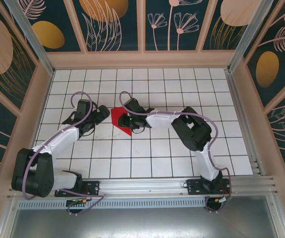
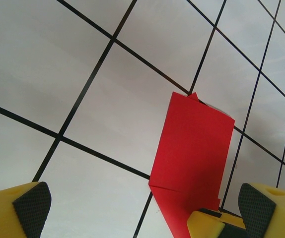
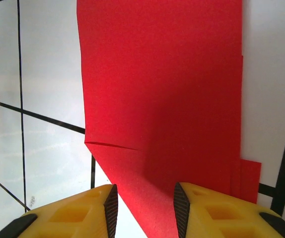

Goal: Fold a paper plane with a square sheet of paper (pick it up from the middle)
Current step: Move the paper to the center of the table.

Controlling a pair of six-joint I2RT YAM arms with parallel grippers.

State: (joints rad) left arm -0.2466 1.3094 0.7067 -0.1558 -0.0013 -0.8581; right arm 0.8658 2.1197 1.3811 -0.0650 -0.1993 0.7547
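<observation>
Top view first: spot the square sheet of paper (image 1: pixel 117 118), partly folded by the look of it, tucked right under the right gripper (image 1: pixel 127 123) and lying just beside the left gripper (image 1: pixel 104 113), off to that one's right. Can't read either set of jaws from up here

Left wrist view: shows the left gripper (image 2: pixel 142 206) spread wide, nothing between the pads (image 2: pixel 31 206). Puts the red sheet ahead of it and over toward its right finger, long axis running away from the fingers with a slight lean. Also catches a yellow finger of the other arm sitting at the sheet's near corner

Right wrist view: shows the right gripper (image 3: pixel 145 210) about half closed, jaws apart and straddling the sheet's near, narrowing end. Looks like one finger down on the red and the other over bare table (image 3: pixel 48 163) just beside the paper's edge. No pinch visible, so calling it not yet gripping. Has the sheet stretching straight ahead from those jaws, long axis in line with them, a short crease cutting in from the left edge

Reckon the right arm is clearly the nearer one, already over the paper, while the left needs a sideways shift to its right before touching anything
</observation>
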